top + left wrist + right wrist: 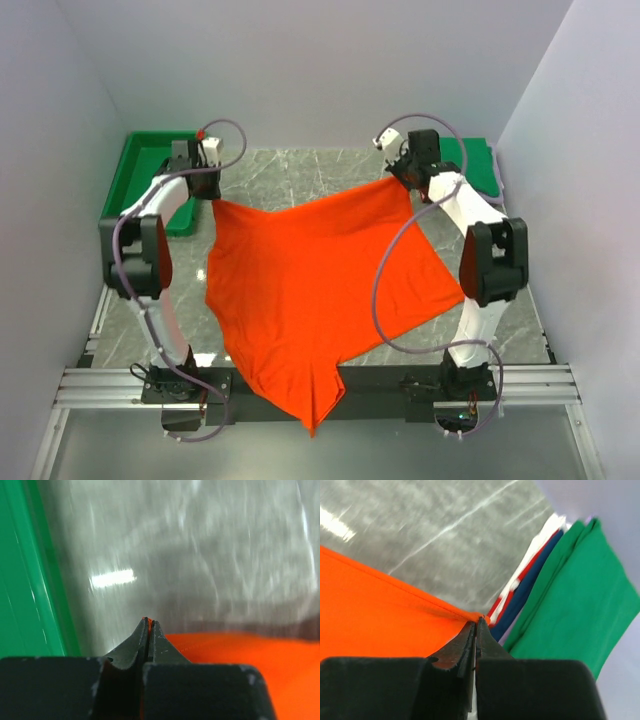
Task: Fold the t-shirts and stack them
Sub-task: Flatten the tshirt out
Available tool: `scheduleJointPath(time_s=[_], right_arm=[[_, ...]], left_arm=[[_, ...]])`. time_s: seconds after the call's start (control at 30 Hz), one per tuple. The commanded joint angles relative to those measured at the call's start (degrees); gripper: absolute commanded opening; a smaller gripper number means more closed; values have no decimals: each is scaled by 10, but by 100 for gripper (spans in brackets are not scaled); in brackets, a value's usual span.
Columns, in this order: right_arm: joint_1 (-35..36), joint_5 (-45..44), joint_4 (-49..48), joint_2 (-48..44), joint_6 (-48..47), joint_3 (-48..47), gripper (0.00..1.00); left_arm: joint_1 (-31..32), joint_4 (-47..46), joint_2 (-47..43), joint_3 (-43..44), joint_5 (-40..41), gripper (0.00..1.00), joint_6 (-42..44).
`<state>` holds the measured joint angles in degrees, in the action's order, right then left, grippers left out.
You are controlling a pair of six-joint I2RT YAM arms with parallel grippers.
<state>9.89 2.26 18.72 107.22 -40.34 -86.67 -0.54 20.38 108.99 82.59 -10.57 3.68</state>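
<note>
Found orange-red tee spread open over middle of table, with one point of cloth hanging past near edge between arm bases. Logged left end effector pressed together on a sliver of orange cloth at tee's far-left corner, just beside green tray in far-left corner of table. Logged right end effector likewise pinching tee's far-right corner. Recorded far edge of tee running between the two grips. Judged both pinched corners possibly raised just clear of table; left wrist view blurred, could not confirm. Noted folded stack at far-right corner of table, close beside right grip: green shirt outermost, then blue shirt, red shirt and white shirt seen as thin edges.
</note>
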Motion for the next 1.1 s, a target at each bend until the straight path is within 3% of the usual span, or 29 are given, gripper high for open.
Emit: scheduleJointPath(time_s=[0.0, 0.13, 0.3, 0.5, 0.73, 0.8, 0.9, 1.07], right_arm=[[-3, -22, -5, 46, -6, -105, 0], [-12, -35, 38, 144, -12, -219, 0], [-19, -58, 55, 210, -39, -299, 0], [-36, -62, 55, 219, -46, -304, 0], [-43, -56, 47, 228, -52, -300, 0], [-37, -72, 47, 249, -52, -317, 1], [-26, -110, 67, 282, -35, -364, 9], [-25, -132, 93, 256, 3, -351, 37]], left_arm=[[1, 11, 82, 131, 13, 1, -10], [1, 45, 176, 288, 13, 1, 4], [27, 41, 252, 388, 30, 1, 38], [61, 9, 274, 420, 44, 1, 48], [81, -3, 233, 359, 58, 0, 61], [82, 3, 235, 359, 79, 5, 57], [79, -7, 240, 357, 140, 8, 39], [65, -19, 230, 367, 188, 17, 17]])
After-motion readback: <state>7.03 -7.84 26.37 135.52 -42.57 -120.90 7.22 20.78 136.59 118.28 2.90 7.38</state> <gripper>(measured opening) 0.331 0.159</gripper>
